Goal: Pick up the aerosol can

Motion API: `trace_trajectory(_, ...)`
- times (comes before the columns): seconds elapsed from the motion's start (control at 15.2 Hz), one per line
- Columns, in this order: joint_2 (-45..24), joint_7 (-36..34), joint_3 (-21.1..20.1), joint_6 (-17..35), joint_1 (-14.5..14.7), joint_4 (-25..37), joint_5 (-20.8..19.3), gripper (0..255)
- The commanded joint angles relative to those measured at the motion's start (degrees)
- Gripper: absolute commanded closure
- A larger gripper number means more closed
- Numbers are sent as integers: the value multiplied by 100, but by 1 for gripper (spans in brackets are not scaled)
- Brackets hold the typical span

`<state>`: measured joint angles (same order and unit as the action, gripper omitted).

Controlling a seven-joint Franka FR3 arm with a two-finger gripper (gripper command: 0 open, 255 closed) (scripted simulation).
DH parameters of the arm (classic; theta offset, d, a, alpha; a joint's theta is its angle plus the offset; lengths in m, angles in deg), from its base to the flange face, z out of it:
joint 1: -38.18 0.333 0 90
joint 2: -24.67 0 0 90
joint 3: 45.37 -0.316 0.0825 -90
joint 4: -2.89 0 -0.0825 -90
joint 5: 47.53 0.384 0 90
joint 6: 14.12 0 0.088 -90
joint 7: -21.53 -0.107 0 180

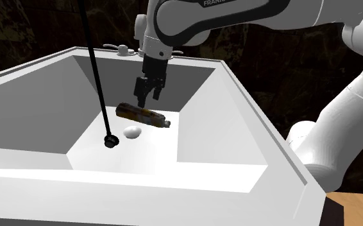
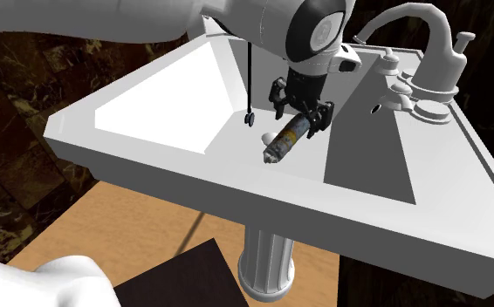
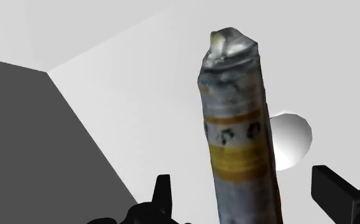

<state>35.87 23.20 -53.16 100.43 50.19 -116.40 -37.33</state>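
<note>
The aerosol can (image 1: 142, 115) lies on its side on the sink (image 1: 219, 128) floor, near the back wall. The claw (image 1: 147, 97) hangs open just above it, fingers either side of the body without contact. Expected handling: rigid, light, smooth, prone to rolling. Grip mid-body, across the cylinder.

Aerosol can (image 3: 239, 127): dull, scuffed, mottled grey finish with yellow bands; tip paler, slightly shiny. Sink (image 1: 225, 128): smooth matt white, material unclear. Gripper (image 1: 147, 99): matt black. Floor (image 2: 123, 218): matt wood grain.
</note>
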Motion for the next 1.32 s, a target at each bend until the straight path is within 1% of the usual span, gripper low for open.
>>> trace_trajectory(0.0, -361, -33, -86, 129, 86, 218, 109, 0)
trace_trajectory(0.07, -367, -34, -88, 130, 88, 223, 110, 0)
trace_trajectory(0.53, -496, 52, -107, 702, 103, -225, 150, 0)
trace_trajectory(0.66, -496, 52, -107, 702, 103, -225, 150, 0)
trace_trajectory(0.73, -495, 53, -106, 701, 102, -225, 150, 255)
trace_trajectory(1.25, -499, 47, -109, 699, 105, -218, 148, 255)
